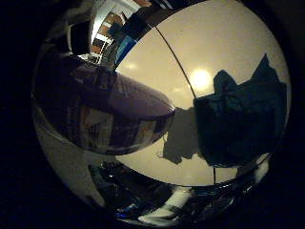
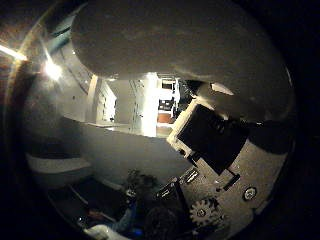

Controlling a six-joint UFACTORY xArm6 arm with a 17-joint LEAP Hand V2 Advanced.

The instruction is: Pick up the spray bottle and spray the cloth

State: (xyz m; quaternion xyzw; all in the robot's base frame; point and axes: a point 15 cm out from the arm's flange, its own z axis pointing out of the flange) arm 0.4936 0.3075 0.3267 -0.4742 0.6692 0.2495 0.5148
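Filling the near side of the little finger side palm view, the spray bottle [image 1: 109, 117] sits hard against the palm: a rounded, dark purplish body with a printed label, tapering toward a blunt end that points at the cloth [image 1: 238, 119]. In the thumb side palm view a pale rounded mass close to the lens is probably the same bottle, and the robot hand [image 2: 210, 135] shows beside it as white and black parts reaching toward it, with geared parts nearby. That suggests the robot hand is closed around the bottle, but no finger can be seen wrapping it, so I cannot tell how far the hand is shut.

By my judgement the bottle is stiff, smooth plastic, fairly light unless full, and liable to slip or twist on its glossy label. A hold round the body just behind the taper looks safest, leaving a finger free for the trigger, which is hidden.

Beyond the bottle's blunt end lies the desk [image 1: 157, 67], pale and bare, crossed by a thin dark seam. The cloth is dark, soft and crumpled into peaks, lying flat on the desk past that seam, apart from the bottle.

Open room runs between bottle and cloth. The desk's far edge, beyond the bottle, meets room clutter.
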